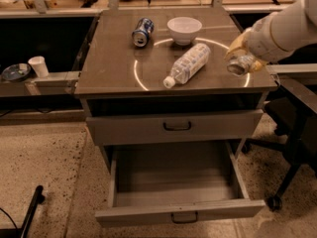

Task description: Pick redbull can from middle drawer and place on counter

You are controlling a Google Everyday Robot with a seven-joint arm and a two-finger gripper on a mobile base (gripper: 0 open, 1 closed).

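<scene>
My gripper (239,58) comes in from the right on a white arm and is shut on the redbull can (238,65), a small silver-grey can held tilted with its end facing the camera. The can hangs just above the right edge of the counter (109,68), over the white ring (136,76). The middle drawer (148,215) is pulled fully open below, and nothing shows inside it.
A clear bottle (189,63) lies inside the ring. A blue-and-white can (140,31) lies at the back left and a white bowl (184,29) stands at the back. The upper drawer (173,126) is shut. A dark chair (296,133) stands at the right, and a white cup (38,66) on the left shelf.
</scene>
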